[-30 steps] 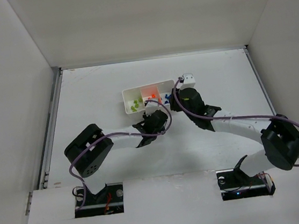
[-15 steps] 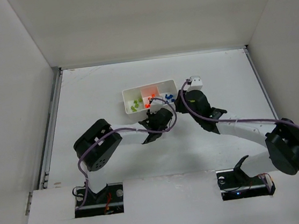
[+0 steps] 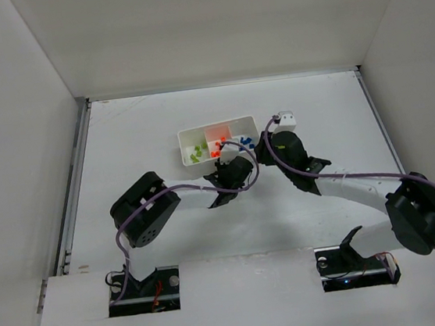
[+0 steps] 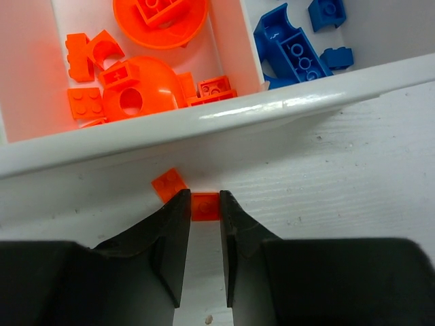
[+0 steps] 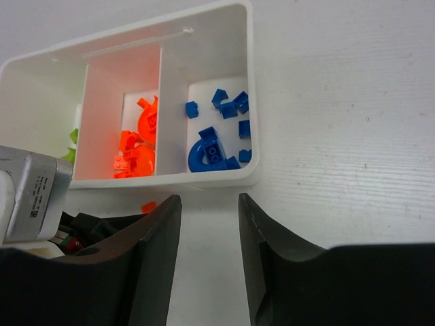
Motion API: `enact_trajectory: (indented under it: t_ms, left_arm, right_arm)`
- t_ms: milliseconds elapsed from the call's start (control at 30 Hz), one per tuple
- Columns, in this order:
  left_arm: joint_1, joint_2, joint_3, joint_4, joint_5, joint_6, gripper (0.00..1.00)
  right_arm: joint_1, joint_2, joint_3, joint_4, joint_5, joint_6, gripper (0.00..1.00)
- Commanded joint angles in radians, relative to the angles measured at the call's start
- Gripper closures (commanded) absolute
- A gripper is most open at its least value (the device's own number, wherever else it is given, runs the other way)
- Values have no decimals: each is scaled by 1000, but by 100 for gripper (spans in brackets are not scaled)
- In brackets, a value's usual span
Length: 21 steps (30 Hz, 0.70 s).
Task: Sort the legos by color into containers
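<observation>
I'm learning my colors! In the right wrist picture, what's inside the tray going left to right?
Green legos → orange legos → blue legos, each color in its own compartment of the tray.

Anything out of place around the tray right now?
Yes. Two legos lie on the table outside the tray's near wall instead of the orange compartment: one orange brick in the left pincer, a second orange brick askew beside it.
</observation>
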<state>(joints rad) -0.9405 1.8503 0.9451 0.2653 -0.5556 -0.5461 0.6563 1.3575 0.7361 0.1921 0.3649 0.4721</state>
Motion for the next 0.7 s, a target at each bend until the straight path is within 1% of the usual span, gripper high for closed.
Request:
enact_trajectory:
  t_ms: [0,67,233,367,500,600,667]
  left_arm:
    - [-2,-23,12,3,-13,17,83]
    - [-11,-63,-8,12,-15,15,86]
    - [-37,-233,-49,34,-18,24,88]
    - [-13,-328,-57,49,-12,37,88]
    - [56,-332,-25,72,17,58,87]
    - [107,-272,27,81,39,78,87]
    - [133,-220,63,87,46,90,83]
  right_arm:
    - [-16,-34,-7,49,-1,13,55]
    - [-16,-50,-17,49,5,13,55]
    - [-36,-83,-30,38,16,30,57]
    - [-31,-119,-50,29,23,46,57]
    - [-27,-149,-75,12,40,59,57]
    - [-7,-156,-93,9,43,72,57]
    - [16,-164,-104,4,46,74,57]
